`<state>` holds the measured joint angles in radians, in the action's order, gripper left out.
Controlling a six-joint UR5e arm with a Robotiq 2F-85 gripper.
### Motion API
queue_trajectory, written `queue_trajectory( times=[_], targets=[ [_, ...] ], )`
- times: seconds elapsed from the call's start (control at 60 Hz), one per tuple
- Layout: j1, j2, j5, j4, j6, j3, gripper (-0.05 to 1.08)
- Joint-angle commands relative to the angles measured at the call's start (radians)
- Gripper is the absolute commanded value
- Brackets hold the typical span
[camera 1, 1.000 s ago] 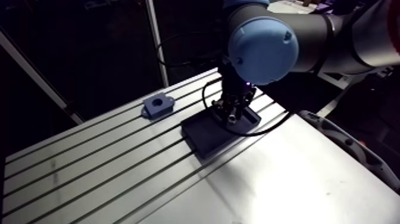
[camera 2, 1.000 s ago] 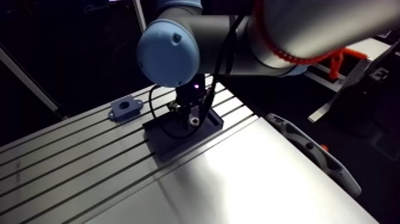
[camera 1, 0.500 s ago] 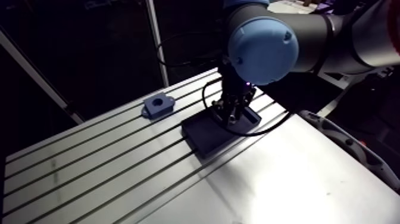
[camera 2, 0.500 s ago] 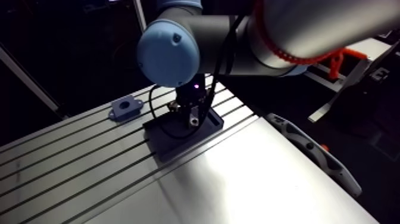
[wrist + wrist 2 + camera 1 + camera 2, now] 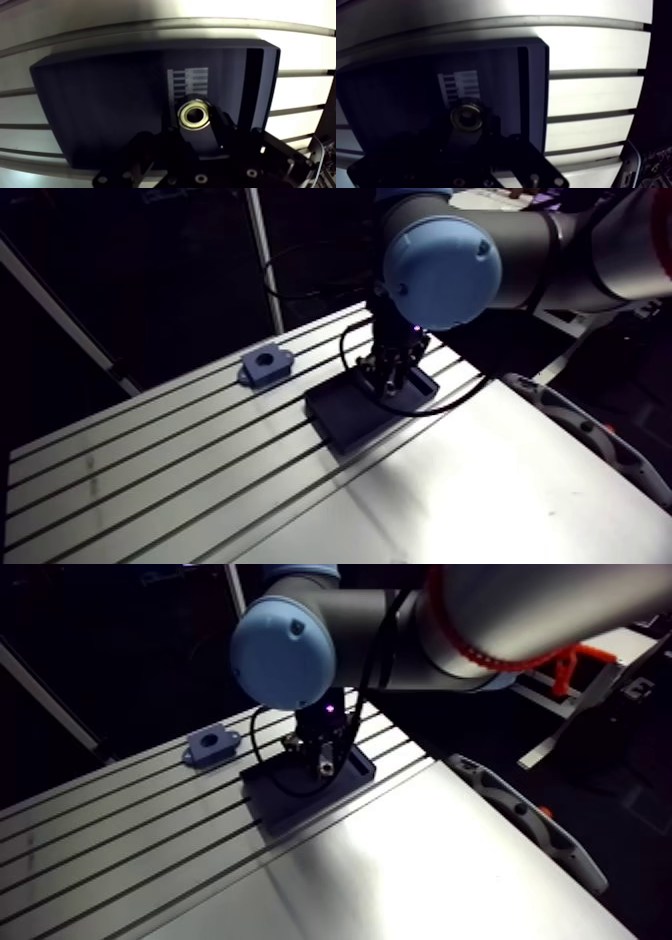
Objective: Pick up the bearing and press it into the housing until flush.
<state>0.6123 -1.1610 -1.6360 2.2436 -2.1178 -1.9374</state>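
Observation:
The bearing (image 5: pixel 195 114), a small metal ring with a brass-coloured face, lies on a dark tray (image 5: pixel 100 100). In the wrist view my gripper (image 5: pixel 195 121) has a dark finger on each side of the ring, not yet shut on it, low over the tray. In the arm view the gripper (image 5: pixel 392 378) stands upright over the tray's far end. The housing (image 5: pixel 265 365), a small blue block with a round hole, sits on the table to the left of the tray, apart from the gripper.
The slotted aluminium table (image 5: pixel 180 478) runs toward the near left. A pale ribbed patch (image 5: pixel 187 80) marks the tray floor just ahead of the bearing. The tray has a raised rim (image 5: pixel 252 75) beside the gripper. The table's right edge (image 5: pixel 560 413) lies close by.

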Motion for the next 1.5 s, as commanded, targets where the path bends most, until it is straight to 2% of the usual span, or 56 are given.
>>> queue_trajectory(
  times=[0.017, 0.467, 0.583, 0.817, 0.9, 1.133, 1.3, 1.5],
  targets=[
    [0.000, -0.004, 0.000, 0.000, 0.000, -0.001, 0.63],
    [-0.004, -0.037, 0.003, -0.012, -0.001, 0.019, 0.72],
    [-0.012, -0.055, 0.005, -0.024, 0.010, 0.025, 0.78],
    [-0.083, -0.061, 0.005, -0.094, 0.058, 0.085, 0.90],
    [-0.121, -0.061, 0.011, -0.134, 0.077, 0.122, 0.96],
    [-0.169, -0.049, 0.012, -0.160, 0.121, 0.174, 1.03],
    [-0.227, -0.001, 0.014, -0.187, 0.167, 0.249, 1.07],
    [-0.270, 0.042, 0.017, -0.190, 0.170, 0.304, 1.07]
  ],
)
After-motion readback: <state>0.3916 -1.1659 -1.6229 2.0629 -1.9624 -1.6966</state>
